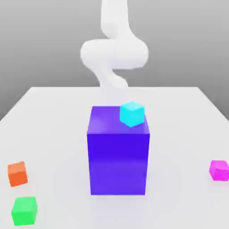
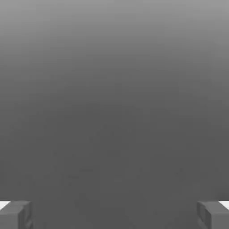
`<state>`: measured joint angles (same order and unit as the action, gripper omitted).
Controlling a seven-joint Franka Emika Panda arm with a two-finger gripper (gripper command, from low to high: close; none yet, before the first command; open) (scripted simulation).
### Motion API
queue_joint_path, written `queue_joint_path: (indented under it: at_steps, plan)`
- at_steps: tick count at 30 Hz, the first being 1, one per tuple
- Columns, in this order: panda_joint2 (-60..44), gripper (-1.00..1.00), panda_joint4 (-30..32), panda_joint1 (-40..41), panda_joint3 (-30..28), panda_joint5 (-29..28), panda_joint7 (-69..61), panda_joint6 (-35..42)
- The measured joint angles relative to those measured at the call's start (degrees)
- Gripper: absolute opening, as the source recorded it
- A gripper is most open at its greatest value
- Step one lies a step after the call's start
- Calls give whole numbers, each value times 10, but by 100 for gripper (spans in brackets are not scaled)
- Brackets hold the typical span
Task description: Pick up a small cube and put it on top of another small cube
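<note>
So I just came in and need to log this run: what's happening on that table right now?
Nothing is being handled yet. The white arm sits behind a tall blue block in the middle of the table, with a cyan cube resting on the block's top. The gripper is open and empty. The magenta cube lies untouched at the exterior view's right; an orange cube and a green cube lie at its left.

A tall blue block (image 1: 118,152) stands mid-table; the magenta cube (image 1: 219,170) sits unobstructed, well apart.
</note>
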<state>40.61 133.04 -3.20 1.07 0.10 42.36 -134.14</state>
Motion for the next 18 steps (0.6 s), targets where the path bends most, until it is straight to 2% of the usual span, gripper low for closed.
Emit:
queue_joint_path:
  at_steps: [11, 18]
  plan:
    - [-231, 0, 56, -128, 67, 1, -152, -104]
    - [-377, 0, 90, -204, 126, -24, -229, -170]
